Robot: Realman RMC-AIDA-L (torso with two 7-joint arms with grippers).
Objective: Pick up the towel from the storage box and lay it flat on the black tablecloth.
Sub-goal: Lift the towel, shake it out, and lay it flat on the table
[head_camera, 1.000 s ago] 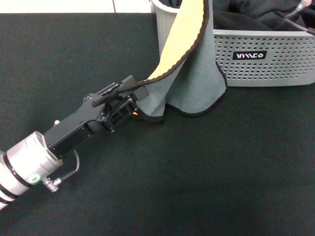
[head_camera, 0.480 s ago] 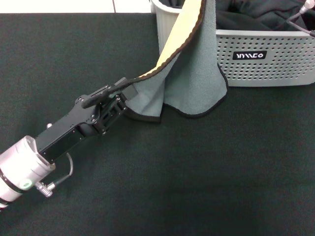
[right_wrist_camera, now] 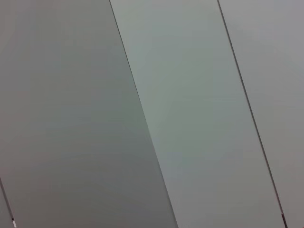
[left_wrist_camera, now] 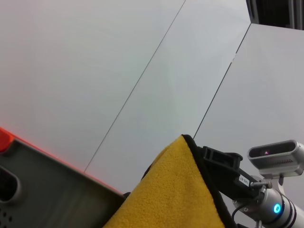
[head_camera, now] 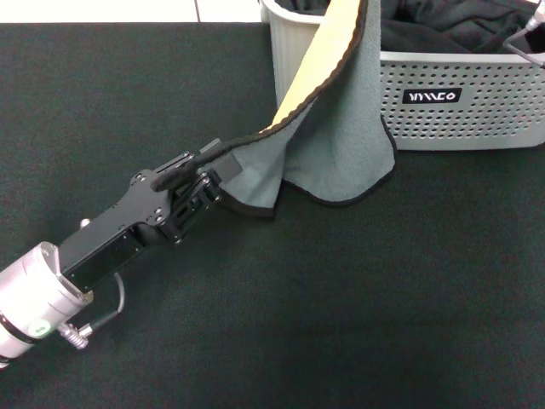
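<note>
The towel (head_camera: 341, 128), grey face out with a yellow face and black border, hangs from above the storage box (head_camera: 477, 94) down over its left end onto the black tablecloth (head_camera: 358, 298). My left gripper (head_camera: 215, 170) is shut on the towel's lower left corner, low over the cloth and left of the box. In the left wrist view the towel's yellow face (left_wrist_camera: 175, 194) rises to a peak held by my right gripper (left_wrist_camera: 208, 153), high above the box.
A dark black clothing bundle (head_camera: 443, 21) fills the storage box. A metal part of the right arm (head_camera: 524, 34) shows over the box's far right. A white surface (head_camera: 128, 10) lies beyond the tablecloth's far edge.
My left gripper has closed on the towel's corner and has barely moved. The lower grey part of the towel has spread a little over the cloth.
</note>
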